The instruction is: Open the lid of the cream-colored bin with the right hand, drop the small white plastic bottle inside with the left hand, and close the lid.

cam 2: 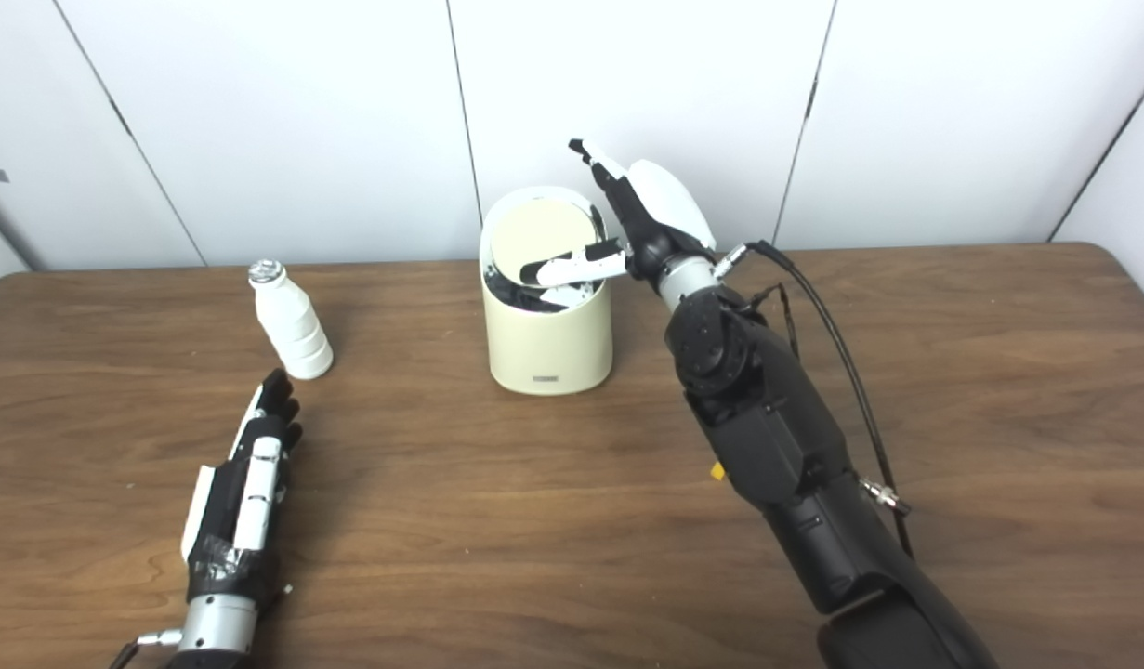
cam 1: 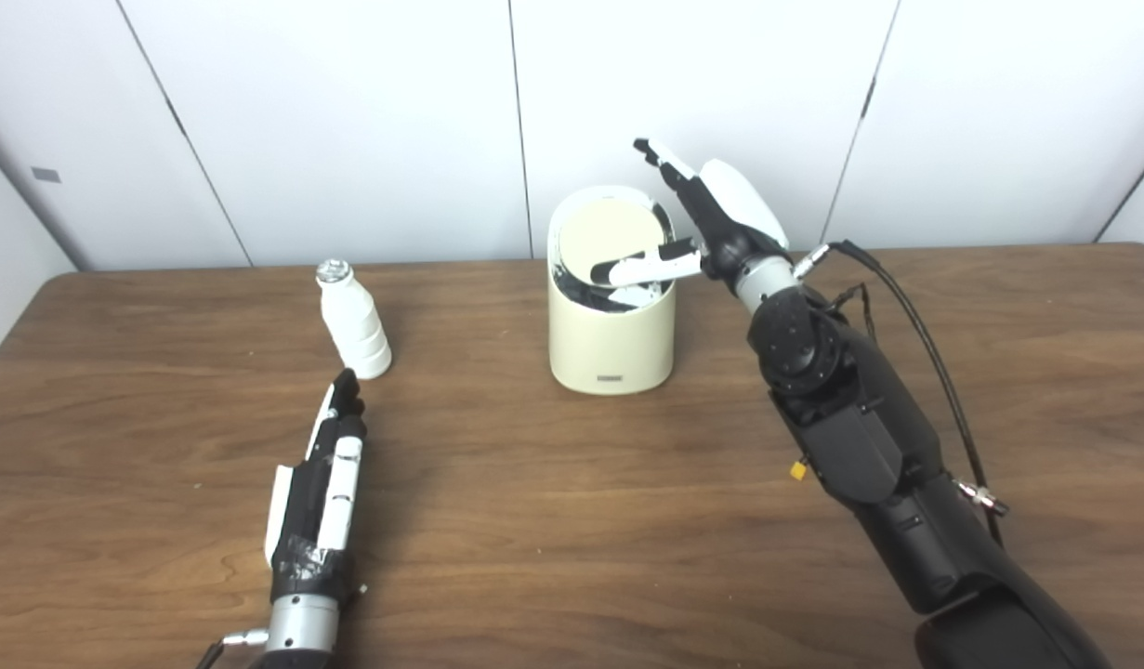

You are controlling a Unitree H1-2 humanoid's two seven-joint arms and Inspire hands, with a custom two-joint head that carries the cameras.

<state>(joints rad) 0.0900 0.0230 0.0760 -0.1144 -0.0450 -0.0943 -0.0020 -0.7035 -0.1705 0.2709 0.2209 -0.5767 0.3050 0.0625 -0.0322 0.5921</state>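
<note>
Fingers of the right hand [cam 1: 711, 218] spread open, thumb across the bin [cam 1: 611, 325] mouth, lid [cam 1: 607, 232] still shut. Left hand [cam 1: 321, 483] lies flat, empty; bottle [cam 1: 355, 321] at its 12 o'clock.

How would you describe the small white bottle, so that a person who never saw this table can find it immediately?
On the brown wooden table, look left of the cream-colored bin. The small white plastic bottle stands there alone, just beyond the left hand. Unlike the bin, it is narrow, ribbed, and has a shiny silver cap.
</note>
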